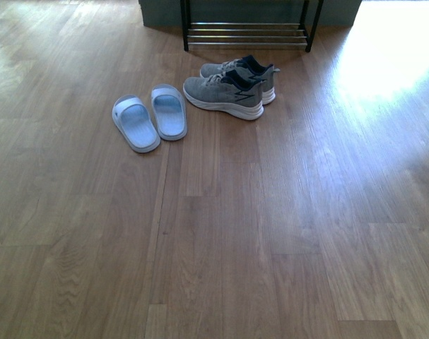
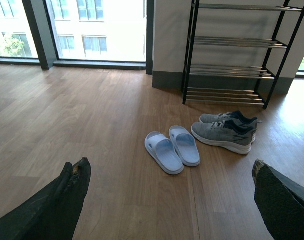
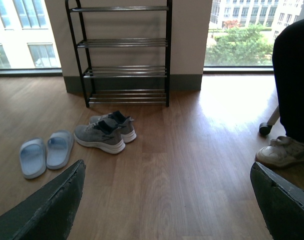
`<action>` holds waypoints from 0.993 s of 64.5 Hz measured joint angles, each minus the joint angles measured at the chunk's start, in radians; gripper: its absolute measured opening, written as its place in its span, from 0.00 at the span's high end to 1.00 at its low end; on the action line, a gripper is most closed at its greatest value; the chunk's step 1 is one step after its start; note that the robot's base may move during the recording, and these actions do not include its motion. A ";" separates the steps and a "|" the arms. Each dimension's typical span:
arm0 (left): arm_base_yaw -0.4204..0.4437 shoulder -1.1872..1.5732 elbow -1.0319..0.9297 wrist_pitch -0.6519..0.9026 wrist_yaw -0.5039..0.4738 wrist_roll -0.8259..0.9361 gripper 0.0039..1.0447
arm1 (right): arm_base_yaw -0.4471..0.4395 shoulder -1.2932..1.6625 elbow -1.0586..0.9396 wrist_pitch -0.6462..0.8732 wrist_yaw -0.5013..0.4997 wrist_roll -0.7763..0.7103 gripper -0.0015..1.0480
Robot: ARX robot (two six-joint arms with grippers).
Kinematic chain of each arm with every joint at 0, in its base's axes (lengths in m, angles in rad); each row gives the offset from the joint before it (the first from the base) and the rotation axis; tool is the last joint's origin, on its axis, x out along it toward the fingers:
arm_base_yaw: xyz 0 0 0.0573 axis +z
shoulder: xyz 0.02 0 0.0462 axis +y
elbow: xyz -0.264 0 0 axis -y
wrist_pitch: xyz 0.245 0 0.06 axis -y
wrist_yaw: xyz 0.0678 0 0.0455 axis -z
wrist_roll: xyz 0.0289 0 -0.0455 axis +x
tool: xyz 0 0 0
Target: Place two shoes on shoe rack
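Two grey knit sneakers (image 1: 225,92) (image 2: 224,132) (image 3: 100,135) with white soles lie side by side on the wood floor, just in front of the black shoe rack (image 1: 246,34) (image 2: 232,50) (image 3: 124,55). Left of them sits a pair of pale blue slide sandals (image 1: 149,116) (image 2: 172,148) (image 3: 44,152). My left gripper (image 2: 169,167) is open, well short of the sandals, with nothing between its fingers. My right gripper (image 3: 167,167) is open too, back from the sneakers over bare floor. Neither arm shows in the front view.
The rack stands against a wall between big windows. At the right edge of the right wrist view stand a person's dark leg (image 3: 294,75) and white shoe (image 3: 284,151), beside a chair caster (image 3: 264,129). Wood floor (image 1: 221,233) stretches between me and the shoes.
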 joint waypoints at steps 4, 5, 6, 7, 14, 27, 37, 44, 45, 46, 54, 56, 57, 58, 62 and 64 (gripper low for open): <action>0.000 0.000 0.000 0.000 0.000 0.000 0.09 | 0.000 0.000 0.000 0.000 0.000 0.000 0.09; 0.000 0.000 0.000 0.000 0.000 0.000 0.09 | 0.000 0.000 0.000 0.000 0.000 0.000 0.09; 0.000 0.000 0.000 0.000 0.000 0.000 0.09 | 0.000 0.000 0.000 0.000 0.000 0.000 0.09; 0.000 0.000 0.000 0.000 0.000 0.000 0.09 | 0.000 0.000 0.000 0.000 0.000 0.000 0.09; 0.000 0.000 0.000 0.000 0.000 0.000 0.09 | 0.000 0.000 0.000 0.000 0.000 0.000 0.09; 0.000 0.000 0.000 0.000 0.000 0.000 0.09 | 0.000 0.000 0.000 0.000 0.000 0.000 0.09; 0.000 0.000 0.000 0.000 0.000 0.000 0.09 | 0.000 0.000 0.000 0.000 0.000 0.000 0.09; 0.000 0.000 0.000 0.000 0.000 0.000 0.09 | 0.000 0.000 0.000 0.000 0.000 0.000 0.09; 0.000 0.000 0.000 0.000 0.000 0.000 0.09 | 0.000 0.000 0.000 0.000 0.000 0.000 0.09; 0.000 0.000 0.000 0.000 0.000 0.000 0.09 | 0.000 0.000 0.000 0.000 0.000 0.000 0.09; 0.000 0.000 0.000 0.000 0.000 0.000 0.09 | 0.000 0.000 0.000 0.000 0.000 0.000 0.09; 0.000 0.000 0.000 0.000 0.000 0.000 0.09 | 0.000 0.000 0.000 0.000 0.000 0.000 0.09; 0.000 0.000 0.000 0.000 0.000 0.000 0.09 | 0.000 0.000 0.000 0.000 0.000 0.000 0.09; 0.000 0.000 0.000 0.000 0.000 0.000 0.09 | 0.000 0.000 0.000 0.000 0.000 0.000 0.09; 0.000 0.000 0.000 0.000 0.000 0.000 0.09 | 0.000 0.000 0.000 0.000 0.000 0.000 0.09; 0.000 0.000 0.000 0.000 0.000 0.000 0.09 | 0.000 0.000 0.000 0.000 0.000 0.000 0.09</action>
